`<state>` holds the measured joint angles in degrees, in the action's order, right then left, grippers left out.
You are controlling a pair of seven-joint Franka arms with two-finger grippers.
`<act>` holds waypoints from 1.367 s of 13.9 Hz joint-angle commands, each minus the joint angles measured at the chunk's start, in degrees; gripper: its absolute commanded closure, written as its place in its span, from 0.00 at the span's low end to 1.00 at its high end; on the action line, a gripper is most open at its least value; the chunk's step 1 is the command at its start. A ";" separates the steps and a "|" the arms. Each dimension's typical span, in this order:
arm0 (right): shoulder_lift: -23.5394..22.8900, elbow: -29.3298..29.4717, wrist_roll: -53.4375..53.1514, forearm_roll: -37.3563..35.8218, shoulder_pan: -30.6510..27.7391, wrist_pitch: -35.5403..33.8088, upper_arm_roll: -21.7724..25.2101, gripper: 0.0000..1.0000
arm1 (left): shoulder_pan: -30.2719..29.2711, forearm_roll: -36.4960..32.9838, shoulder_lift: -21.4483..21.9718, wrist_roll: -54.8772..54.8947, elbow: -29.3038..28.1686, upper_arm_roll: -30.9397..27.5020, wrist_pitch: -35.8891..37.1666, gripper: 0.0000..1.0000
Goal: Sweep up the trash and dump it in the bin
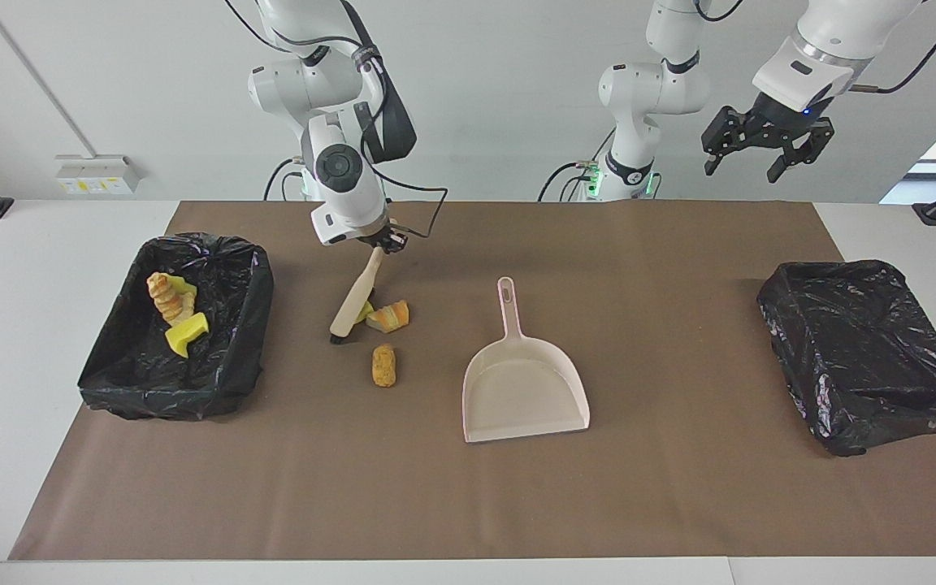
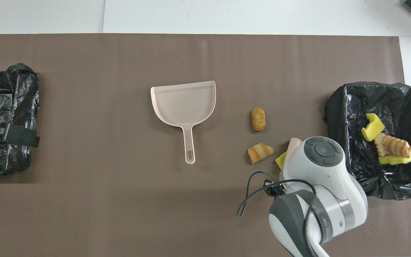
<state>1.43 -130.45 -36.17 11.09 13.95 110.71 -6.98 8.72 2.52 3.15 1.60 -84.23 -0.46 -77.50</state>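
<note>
My right gripper (image 1: 383, 242) is shut on the top of the beige-handled brush (image 1: 353, 302). The brush slants down to the mat, its dark bristles beside a yellow sponge piece (image 1: 366, 312). Two other bits of trash lie loose on the mat. A striped bread piece (image 1: 391, 315) lies near the sponge, and a golden-brown piece (image 1: 384, 365) lies farther from the robots. The pink dustpan (image 1: 522, 392) lies flat on the mat, beside the loose trash toward the left arm's end. My left gripper (image 1: 763, 151) waits open, high over the left arm's end. In the overhead view the right arm covers its own gripper.
A black-lined bin (image 1: 119, 370) at the right arm's end holds a bread piece (image 1: 170, 297) and yellow sponge pieces (image 1: 186, 333). A second black-lined bin (image 1: 866, 349) stands at the left arm's end. A brown mat (image 1: 468, 504) covers the table.
</note>
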 commanded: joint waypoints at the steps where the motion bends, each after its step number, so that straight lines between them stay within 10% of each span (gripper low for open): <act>1: -4.85 6.60 4.52 2.36 -0.41 -0.32 -0.22 1.00 | -0.20 -1.02 0.90 0.42 -0.58 0.20 0.69 0.00; 7: -6.98 13.90 11.38 2.81 -0.41 -2.34 0.21 1.00 | -0.20 -1.02 0.90 0.33 -0.58 0.20 0.60 0.00; 14: -0.11 16.28 27.41 -16.17 -3.74 -12.80 1.27 1.00 | -0.20 -1.02 0.90 0.42 -0.58 0.20 0.69 0.00; 19: -6.50 16.28 39.23 -24.07 -5.34 -7.45 0.75 1.00 | -0.20 -1.02 0.90 0.42 -0.58 0.20 0.69 0.00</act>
<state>-1.19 -114.60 0.56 -8.66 8.38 100.66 -5.24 8.72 2.52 3.15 1.60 -84.23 -0.46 -77.50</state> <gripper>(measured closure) 0.740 0.000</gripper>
